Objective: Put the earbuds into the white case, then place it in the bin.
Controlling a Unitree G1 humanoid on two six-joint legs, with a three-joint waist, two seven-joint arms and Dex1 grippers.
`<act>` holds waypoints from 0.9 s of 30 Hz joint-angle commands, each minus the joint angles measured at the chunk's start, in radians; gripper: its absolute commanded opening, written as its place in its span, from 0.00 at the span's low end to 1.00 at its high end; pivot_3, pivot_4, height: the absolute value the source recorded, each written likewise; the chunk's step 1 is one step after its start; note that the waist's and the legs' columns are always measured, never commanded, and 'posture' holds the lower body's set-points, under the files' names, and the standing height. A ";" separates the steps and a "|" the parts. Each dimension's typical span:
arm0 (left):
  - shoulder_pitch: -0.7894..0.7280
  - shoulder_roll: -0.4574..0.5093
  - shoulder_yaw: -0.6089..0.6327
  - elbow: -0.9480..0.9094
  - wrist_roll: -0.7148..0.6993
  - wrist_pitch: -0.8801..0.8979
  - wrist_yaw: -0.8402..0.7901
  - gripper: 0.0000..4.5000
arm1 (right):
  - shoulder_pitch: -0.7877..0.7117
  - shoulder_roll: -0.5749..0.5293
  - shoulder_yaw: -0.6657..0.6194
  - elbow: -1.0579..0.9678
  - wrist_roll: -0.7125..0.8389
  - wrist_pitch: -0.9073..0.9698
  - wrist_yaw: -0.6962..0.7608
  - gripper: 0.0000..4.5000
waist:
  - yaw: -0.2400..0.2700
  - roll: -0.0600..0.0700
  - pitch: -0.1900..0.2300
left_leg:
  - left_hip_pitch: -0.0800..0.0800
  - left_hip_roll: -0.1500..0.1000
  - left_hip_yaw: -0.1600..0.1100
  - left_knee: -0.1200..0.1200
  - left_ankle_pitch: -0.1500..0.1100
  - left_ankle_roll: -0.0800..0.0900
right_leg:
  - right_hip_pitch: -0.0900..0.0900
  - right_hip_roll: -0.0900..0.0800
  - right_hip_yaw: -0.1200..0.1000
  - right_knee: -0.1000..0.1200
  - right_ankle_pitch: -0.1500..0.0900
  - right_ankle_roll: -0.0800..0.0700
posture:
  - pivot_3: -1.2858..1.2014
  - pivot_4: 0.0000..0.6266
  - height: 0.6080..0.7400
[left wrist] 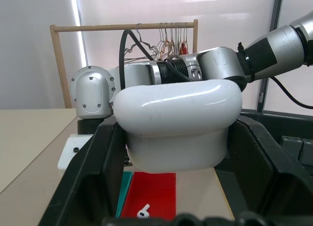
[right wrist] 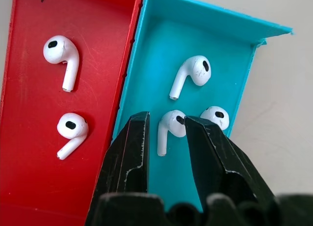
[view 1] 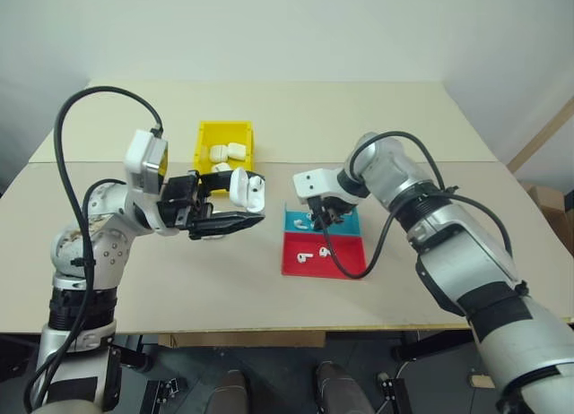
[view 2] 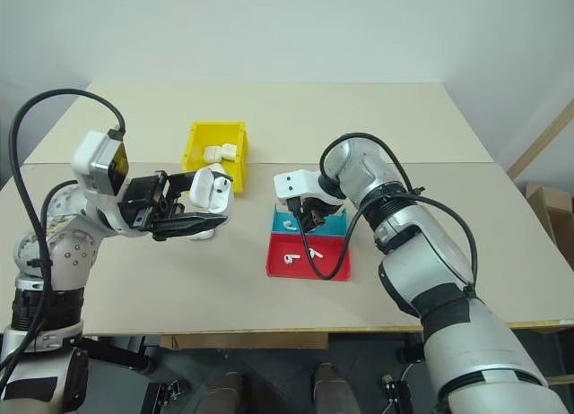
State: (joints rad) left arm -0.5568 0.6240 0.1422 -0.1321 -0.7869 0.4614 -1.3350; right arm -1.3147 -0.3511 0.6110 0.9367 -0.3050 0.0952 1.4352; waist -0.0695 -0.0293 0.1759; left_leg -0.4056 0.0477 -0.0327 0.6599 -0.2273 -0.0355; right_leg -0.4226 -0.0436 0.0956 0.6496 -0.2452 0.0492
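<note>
Above the desk, the open white case is clamped in the left claw, presumably held ready for loading. The right claw, parted, is lowered astride an earbud in the blue tray. The yellow bin sits behind.
</note>
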 commanded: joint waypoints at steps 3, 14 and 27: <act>0.005 0.017 0.032 -0.047 -0.022 -0.008 0.013 0.62 | 0.006 0.004 -0.014 0.020 -0.030 -0.035 -0.016 0.33 | 0.000 0.000 0.000 | 0.000 0.000 0.000 0.000 0.000 0.000 | 0.000 0.000 0.000 0.000 0.000 0.000 | 0.52 0.24 1.00; 0.014 0.024 0.033 -0.061 -0.025 -0.005 0.023 0.62 | 0.009 0.021 -0.039 0.043 -0.045 -0.054 -0.042 0.33 | -0.001 0.000 0.000 | 0.001 0.000 0.000 0.000 0.000 0.000 | 0.000 0.000 0.000 0.001 0.000 0.000 | 0.52 0.24 1.00; 0.009 0.020 0.024 -0.054 -0.023 -0.007 0.019 0.62 | -0.083 -0.052 -0.167 0.070 0.015 -0.126 0.010 0.33 | 0.000 0.000 0.000 | 0.001 0.000 0.000 0.000 0.000 0.000 | 0.000 0.000 0.000 0.000 0.000 0.000 | 0.52 0.24 1.00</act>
State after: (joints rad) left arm -0.5390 0.6352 0.1506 -0.1620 -0.7899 0.4618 -1.3139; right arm -1.3636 -0.3763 0.4847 1.0139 -0.3150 0.0045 1.4255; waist -0.0692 -0.0289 0.1761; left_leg -0.4050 0.0477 -0.0328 0.6598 -0.2273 -0.0356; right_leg -0.4221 -0.0437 0.0955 0.6498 -0.2451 0.0490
